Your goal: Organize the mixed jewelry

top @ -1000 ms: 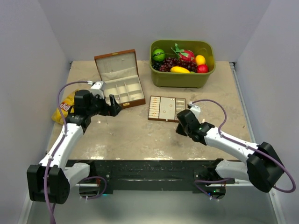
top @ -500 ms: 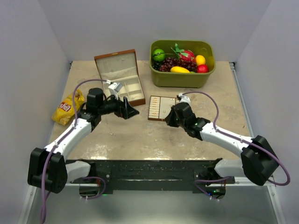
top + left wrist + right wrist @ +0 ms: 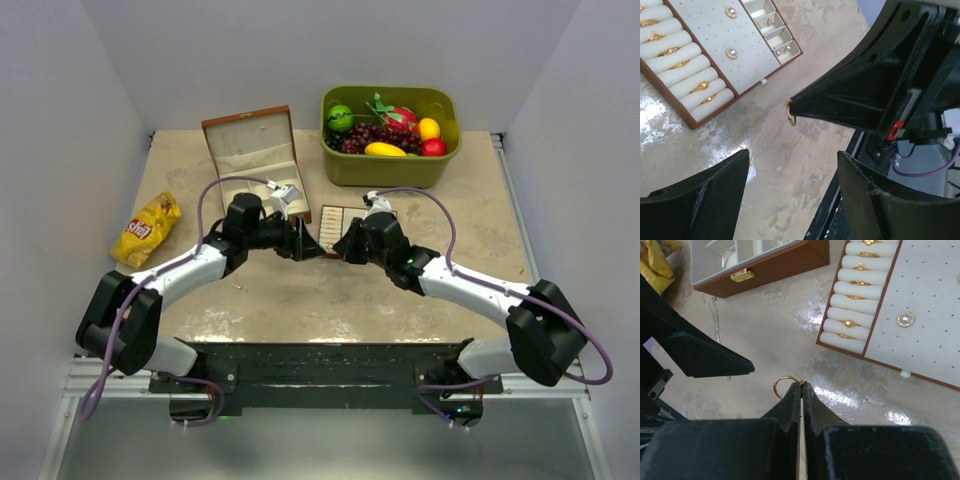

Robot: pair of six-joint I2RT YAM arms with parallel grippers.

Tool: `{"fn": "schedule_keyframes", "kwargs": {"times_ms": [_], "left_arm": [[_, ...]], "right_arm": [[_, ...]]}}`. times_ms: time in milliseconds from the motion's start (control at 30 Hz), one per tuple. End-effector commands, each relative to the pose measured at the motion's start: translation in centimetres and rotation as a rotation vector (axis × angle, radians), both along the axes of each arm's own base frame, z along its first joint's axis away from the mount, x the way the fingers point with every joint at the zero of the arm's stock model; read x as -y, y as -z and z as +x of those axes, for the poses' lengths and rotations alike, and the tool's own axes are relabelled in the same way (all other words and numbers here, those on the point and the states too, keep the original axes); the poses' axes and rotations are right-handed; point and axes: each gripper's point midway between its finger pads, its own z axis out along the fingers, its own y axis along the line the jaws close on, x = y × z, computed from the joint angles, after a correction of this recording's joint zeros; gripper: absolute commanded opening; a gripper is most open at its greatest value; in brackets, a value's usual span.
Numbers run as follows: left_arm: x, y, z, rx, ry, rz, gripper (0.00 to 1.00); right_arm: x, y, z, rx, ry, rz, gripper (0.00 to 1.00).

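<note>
My right gripper [image 3: 801,386] is shut on a small gold ring [image 3: 785,385] and holds it well above the table, in front of the flat brown-edged cream tray [image 3: 920,315]. The tray holds several gold rings [image 3: 856,296] on cream rolls and pearl studs [image 3: 905,319]. My left gripper [image 3: 792,165] is open and empty, its jaws spread wide close to the ring [image 3: 791,112]. A fine silvery chain [image 3: 715,315] lies on the table by the wooden box [image 3: 770,265]. In the top view the two grippers meet, left [image 3: 312,248] and right [image 3: 340,250], beside the tray [image 3: 333,222].
The open brown wooden box [image 3: 256,160] stands at the back left. A green bin of fruit [image 3: 390,135] stands behind the tray. A yellow chips bag [image 3: 147,228] lies at the left. The black base rail [image 3: 320,360] runs along the near edge.
Both arms have swung inward. The left gripper moved right from the wooden box, the right gripper moved left and away from me, and they now meet in front of the tray.
</note>
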Motion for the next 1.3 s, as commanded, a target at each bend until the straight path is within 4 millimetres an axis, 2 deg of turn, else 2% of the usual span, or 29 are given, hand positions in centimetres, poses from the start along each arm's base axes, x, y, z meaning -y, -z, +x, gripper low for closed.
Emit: {"fn": "schedule_keyframes", "kwargs": {"times_ms": [0, 300, 433, 600, 900, 1067, 1167, 1267], "left_arm": [[1.5, -3.1, 2.2, 0.039, -0.054, -0.081, 0.73], [1.9, -3.5, 2.5, 0.023, -0.098, -0.122, 0.61], [2.0, -3.2, 2.6, 0.01, -0.099, -0.112, 0.5], [1.9, -2.5, 2.4, -0.011, -0.101, -0.097, 0.47], [2.2, -1.5, 1.8, -0.042, -0.072, -0.089, 0.47], [2.3, -1.9, 1.7, -0.031, -0.067, -0.1, 0.4], [2.3, -2.0, 1.7, -0.028, -0.063, -0.095, 0.31], [2.4, -2.2, 1.8, -0.02, -0.06, -0.097, 0.3]], "right_arm": [[-2.1, -3.4, 0.8, 0.078, -0.031, 0.083, 0.0], [-2.6, -4.0, 0.4, 0.086, -0.036, 0.105, 0.0], [-2.6, -4.1, 0.2, 0.088, -0.035, 0.11, 0.0], [-2.4, -4.3, 0.2, 0.09, -0.023, 0.117, 0.0], [-2.1, -4.1, 0.3, 0.091, -0.005, 0.115, 0.0], [-2.1, -4.3, 0.3, 0.094, -0.006, 0.119, 0.0], [-2.1, -4.3, 0.2, 0.098, -0.007, 0.12, 0.0], [-2.1, -4.3, 0.1, 0.095, -0.011, 0.122, 0.0]]}}
